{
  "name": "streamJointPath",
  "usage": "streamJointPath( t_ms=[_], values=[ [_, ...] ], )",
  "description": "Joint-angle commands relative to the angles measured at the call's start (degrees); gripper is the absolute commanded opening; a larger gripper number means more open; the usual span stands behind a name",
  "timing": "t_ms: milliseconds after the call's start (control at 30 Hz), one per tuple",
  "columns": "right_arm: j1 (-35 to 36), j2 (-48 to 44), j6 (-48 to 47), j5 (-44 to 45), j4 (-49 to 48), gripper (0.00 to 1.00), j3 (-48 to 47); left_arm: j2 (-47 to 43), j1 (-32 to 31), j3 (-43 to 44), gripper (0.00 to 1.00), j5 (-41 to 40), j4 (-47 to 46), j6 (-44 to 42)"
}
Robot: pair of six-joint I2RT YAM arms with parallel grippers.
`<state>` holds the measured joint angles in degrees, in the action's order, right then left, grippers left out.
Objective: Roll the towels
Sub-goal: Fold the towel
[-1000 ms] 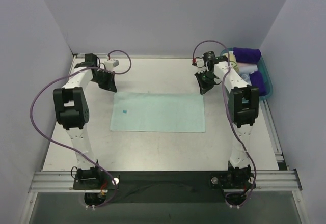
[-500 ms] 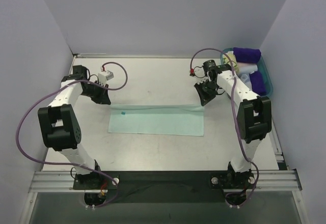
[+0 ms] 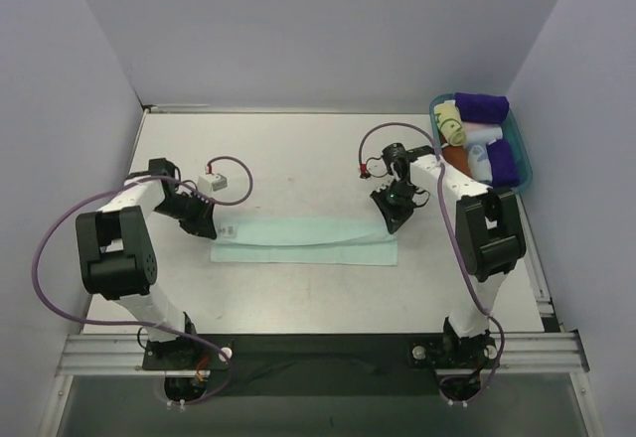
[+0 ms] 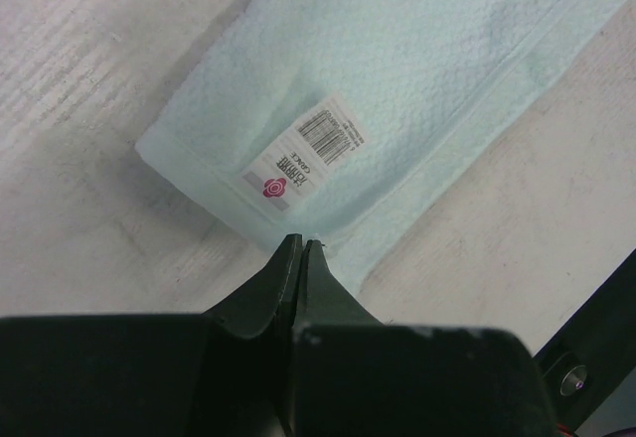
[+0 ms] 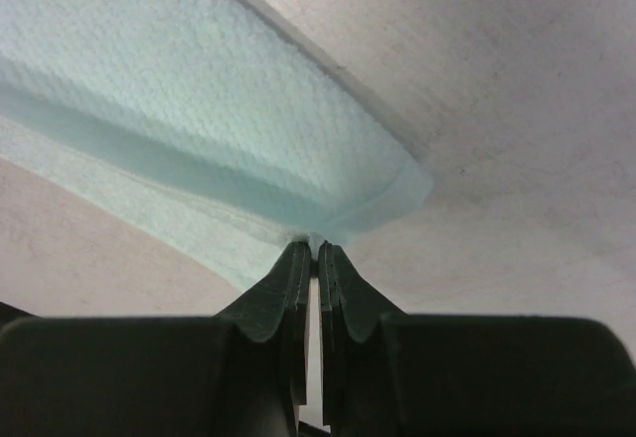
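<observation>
Mint-aqua towel (image 3: 303, 241): lay partly folded lengthwise on the counter (image 3: 298, 149), left of and nearer than the blue bin (image 3: 528, 167).
Left end effector (image 3: 211, 226): closed, pinching the towel's corner farthest from the bin, beside a barcode tag (image 4: 303, 149).
Right end effector (image 3: 391, 220): closed, pinching the corner nearest the bin.

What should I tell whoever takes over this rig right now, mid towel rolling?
The left pincer is shut on the mint towel at its edge near the label.
The right pincer is shut on the towel's opposite end.
The mint towel lies mid-table, partly doubled over lengthwise. The pale yellow towel sits in the teal bin at far right.
Under way: lengthwise fold.
Left: release, roll the mint towel. The yellow one's state is unclear.
</observation>
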<state>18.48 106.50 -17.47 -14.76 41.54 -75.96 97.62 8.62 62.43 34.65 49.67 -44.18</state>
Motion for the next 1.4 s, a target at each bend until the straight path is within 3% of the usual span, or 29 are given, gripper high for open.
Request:
streamJointPath(
  t_ms=[0, 233, 467, 767, 1067, 1367],
  values=[
    [0.2, 2.0, 0.0, 1.8, -0.2, 0.00, -0.1, 2.5, 0.2, 0.1, 0.00, 0.1, -1.9, -0.6],
    [0.0, 0.6, 0.1, 2.6, 0.5, 0.00, -2.1, 2.9, 0.3, 3.2, 0.00, -0.1, -2.0, 1.1],
    [-0.6, -4.0, -0.5, 2.1, 4.2, 0.00, -5.0, -3.4, 0.3, 6.5, 0.00, 1.2, 4.5, 0.2],
    [0.9, -7.8, -0.4, 1.5, 5.7, 0.00, 0.9, -9.2, 0.3, 1.8, 0.00, -0.3, 7.0, -2.4],
    [1.7, -2.4, 0.0, 1.1, 0.7, 0.00, 7.1, -3.9, 0.3, -5.9, 0.00, -3.2, 1.8, -2.8],
    [1.7, 3.4, -0.3, 3.0, -2.2, 0.00, 6.5, 2.7, 0.3, -5.4, 0.00, -5.2, -1.6, -0.6]
  ],
)
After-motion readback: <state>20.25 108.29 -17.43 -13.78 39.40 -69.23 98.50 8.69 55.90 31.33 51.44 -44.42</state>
